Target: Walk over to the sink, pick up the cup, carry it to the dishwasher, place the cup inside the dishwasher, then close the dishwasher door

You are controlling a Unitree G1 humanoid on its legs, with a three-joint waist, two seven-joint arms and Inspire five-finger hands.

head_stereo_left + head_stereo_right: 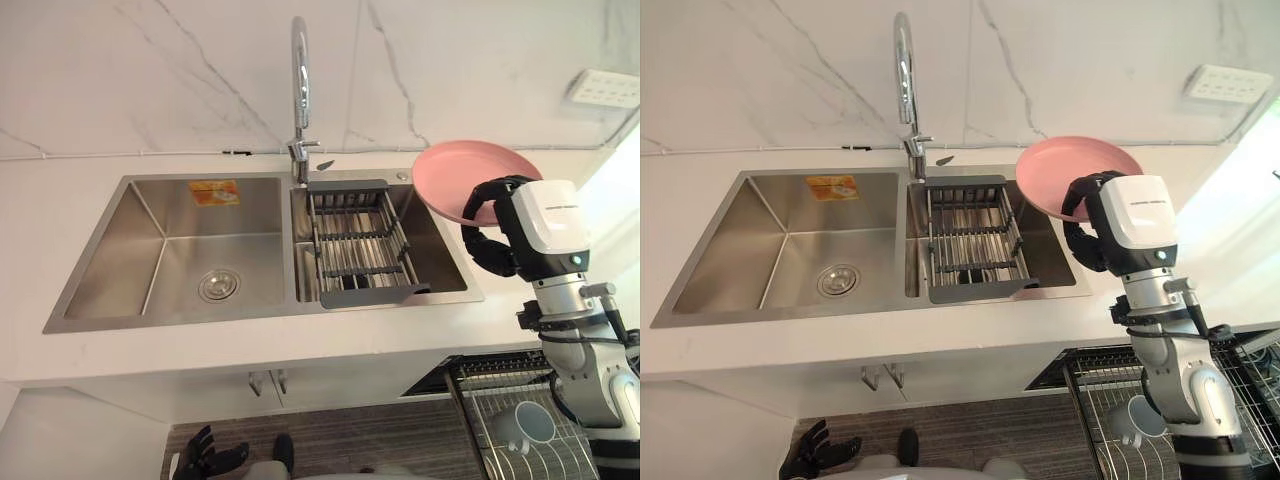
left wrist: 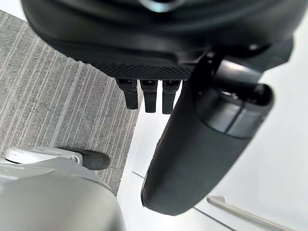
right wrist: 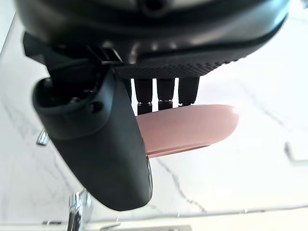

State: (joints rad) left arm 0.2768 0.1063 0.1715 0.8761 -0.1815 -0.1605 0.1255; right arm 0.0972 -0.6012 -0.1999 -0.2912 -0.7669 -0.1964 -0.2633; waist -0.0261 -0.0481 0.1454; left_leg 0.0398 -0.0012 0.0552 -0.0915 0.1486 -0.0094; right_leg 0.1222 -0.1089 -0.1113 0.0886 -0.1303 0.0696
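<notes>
The right robot hand (image 1: 492, 250) is clamped on the rim of a round pink plate (image 1: 455, 172), thumb on one face and fingers on the other (clearest in its wrist view). It holds the plate up at the right end of the stainless steel double sink (image 1: 150, 215), which is set in the white worktop (image 1: 60, 190). A pale cup (image 1: 527, 424) sits in the wire dishwasher rack (image 1: 480, 395) at lower right. The left robot hand (image 1: 205, 458) hangs near the floor, fingers loosely spread
</notes>
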